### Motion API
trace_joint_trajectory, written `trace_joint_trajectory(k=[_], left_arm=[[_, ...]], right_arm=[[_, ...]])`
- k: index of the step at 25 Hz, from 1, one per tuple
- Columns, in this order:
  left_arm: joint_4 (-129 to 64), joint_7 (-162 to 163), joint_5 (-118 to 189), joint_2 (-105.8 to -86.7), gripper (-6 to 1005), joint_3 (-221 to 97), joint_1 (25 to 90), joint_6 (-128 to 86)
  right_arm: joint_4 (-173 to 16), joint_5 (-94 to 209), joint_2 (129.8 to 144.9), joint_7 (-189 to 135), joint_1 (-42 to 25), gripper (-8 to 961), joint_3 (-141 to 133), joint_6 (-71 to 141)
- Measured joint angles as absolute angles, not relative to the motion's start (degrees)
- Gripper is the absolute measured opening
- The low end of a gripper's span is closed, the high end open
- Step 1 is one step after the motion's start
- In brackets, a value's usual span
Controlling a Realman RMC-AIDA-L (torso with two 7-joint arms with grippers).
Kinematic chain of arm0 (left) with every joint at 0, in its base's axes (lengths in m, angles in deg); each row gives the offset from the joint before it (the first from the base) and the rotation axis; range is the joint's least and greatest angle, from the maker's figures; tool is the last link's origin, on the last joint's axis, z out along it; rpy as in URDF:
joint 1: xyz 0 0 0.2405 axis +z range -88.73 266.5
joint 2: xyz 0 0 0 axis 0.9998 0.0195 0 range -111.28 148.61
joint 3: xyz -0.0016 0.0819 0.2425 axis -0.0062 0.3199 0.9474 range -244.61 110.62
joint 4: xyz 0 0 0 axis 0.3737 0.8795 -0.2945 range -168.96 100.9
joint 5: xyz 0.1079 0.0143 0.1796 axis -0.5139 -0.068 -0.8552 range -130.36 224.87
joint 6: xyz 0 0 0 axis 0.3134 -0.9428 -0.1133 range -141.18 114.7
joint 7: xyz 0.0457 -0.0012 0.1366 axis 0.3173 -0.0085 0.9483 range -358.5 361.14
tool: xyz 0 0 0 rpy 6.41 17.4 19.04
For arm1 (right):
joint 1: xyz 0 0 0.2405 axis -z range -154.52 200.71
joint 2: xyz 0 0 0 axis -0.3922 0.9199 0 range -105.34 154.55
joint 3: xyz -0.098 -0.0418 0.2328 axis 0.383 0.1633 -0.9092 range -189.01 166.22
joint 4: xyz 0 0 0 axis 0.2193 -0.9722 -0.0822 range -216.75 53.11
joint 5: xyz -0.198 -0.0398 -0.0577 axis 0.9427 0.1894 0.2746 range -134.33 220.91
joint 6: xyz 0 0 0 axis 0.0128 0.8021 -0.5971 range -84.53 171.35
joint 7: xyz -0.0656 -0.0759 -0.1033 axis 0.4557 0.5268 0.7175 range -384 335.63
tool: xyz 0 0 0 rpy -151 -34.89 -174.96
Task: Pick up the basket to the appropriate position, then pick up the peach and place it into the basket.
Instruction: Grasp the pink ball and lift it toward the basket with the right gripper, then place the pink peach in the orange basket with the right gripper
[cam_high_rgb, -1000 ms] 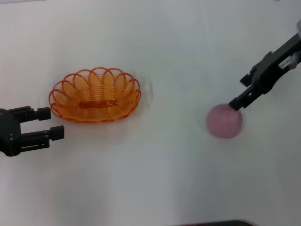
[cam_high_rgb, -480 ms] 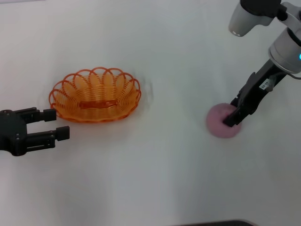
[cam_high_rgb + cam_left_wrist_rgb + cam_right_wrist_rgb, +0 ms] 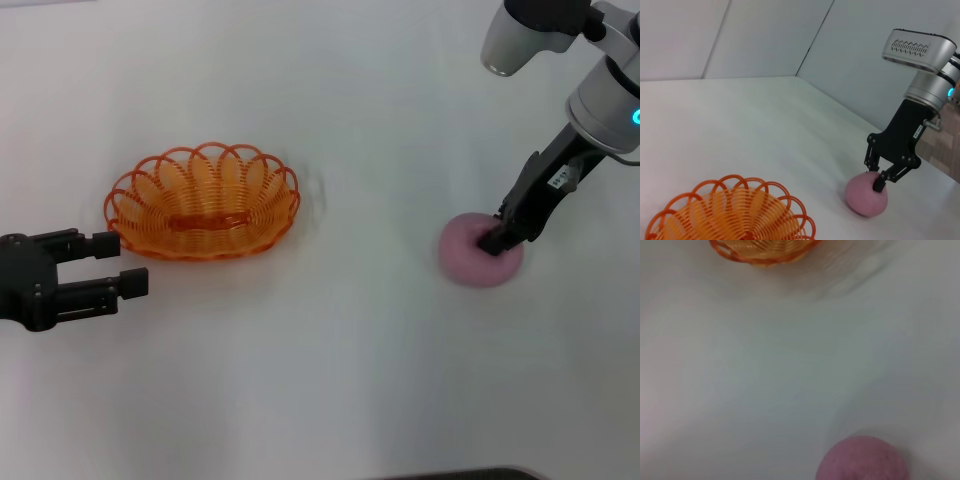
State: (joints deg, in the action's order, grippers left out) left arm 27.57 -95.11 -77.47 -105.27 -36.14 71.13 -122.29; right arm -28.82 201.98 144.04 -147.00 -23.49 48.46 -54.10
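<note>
The orange wire basket [image 3: 203,203] stands upright on the white table at the left; it also shows in the left wrist view [image 3: 730,210] and at the edge of the right wrist view [image 3: 765,247]. My left gripper [image 3: 121,263] is open and empty just left of the basket, its upper fingertip [image 3: 100,243] close to the rim. The pink peach [image 3: 478,258] lies on the table at the right. My right gripper [image 3: 493,240] is down on the top of the peach, as the left wrist view [image 3: 879,182] also shows. The peach [image 3: 862,460] fills the near edge of the right wrist view.
The white table [image 3: 330,360] spreads between the basket and the peach. A dark edge [image 3: 450,474] shows at the table's front. Walls meet behind the table in the left wrist view [image 3: 810,45].
My right gripper came down from above the peach onto its top. My left gripper slid a little right toward the basket, then stayed still. The basket has not moved, but the peach has shifted slightly toward the back right.
</note>
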Motion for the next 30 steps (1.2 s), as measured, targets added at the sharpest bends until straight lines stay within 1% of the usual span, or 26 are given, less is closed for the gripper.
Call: trace_joint_trajectory(k=[5, 10, 13, 15, 17, 20, 21, 26, 29, 30], left_arm=[[27.51, -95.11, -77.46, -105.27, 740, -36.15, 71.13, -122.28], [27.49, -95.11, -77.46, -105.27, 738, -36.30, 71.15, -122.29], [27.49, -95.11, -77.46, -105.27, 737, -36.35, 71.32, -122.29], [27.49, -95.11, -77.46, -105.27, 737, -36.35, 71.38, -122.26], [27.49, -95.10, -77.46, -105.26, 736, -36.35, 71.40, -122.24], [27.49, -95.09, -77.46, -105.26, 735, -36.38, 71.40, -122.22], [27.49, -95.09, -77.46, -105.27, 735, -36.37, 71.38, -122.22], [27.46, -95.10, -77.46, -105.27, 736, -36.18, 71.24, -122.22], [27.39, -95.11, -77.46, -105.26, 736, -36.15, 71.18, -122.22], [27.35, -95.11, -77.46, -105.26, 736, -36.15, 71.14, -122.22]], right_arm=[[-28.23, 201.44, 143.96, -146.70, -23.49, 186, 48.13, -54.90], [-23.00, 194.40, 143.11, -144.17, -22.64, 133, 43.80, -58.02], [-21.30, 184.56, 142.35, -141.32, -22.26, 123, 39.26, -59.00], [-22.36, 178.34, 142.20, -139.56, -22.16, 117, 38.00, -57.77], [-25.02, 173.29, 142.72, -137.58, -22.16, 115, 37.95, -54.50], [-31.79, 167.29, 144.11, -133.03, -23.34, 116, 38.99, -48.45], [-34.64, 165.84, 144.37, -131.61, -23.95, 117, 39.51, -46.56], [-50.93, 153.53, 144.88, -120.09, -26.95, 119, 44.55, -34.88], [-55.99, 146.38, 145.28, -114.00, -27.26, 121, 48.55, -30.48], [-57.38, 143.76, 145.38, -112.41, -27.28, 146, 50.16, -28.90]])
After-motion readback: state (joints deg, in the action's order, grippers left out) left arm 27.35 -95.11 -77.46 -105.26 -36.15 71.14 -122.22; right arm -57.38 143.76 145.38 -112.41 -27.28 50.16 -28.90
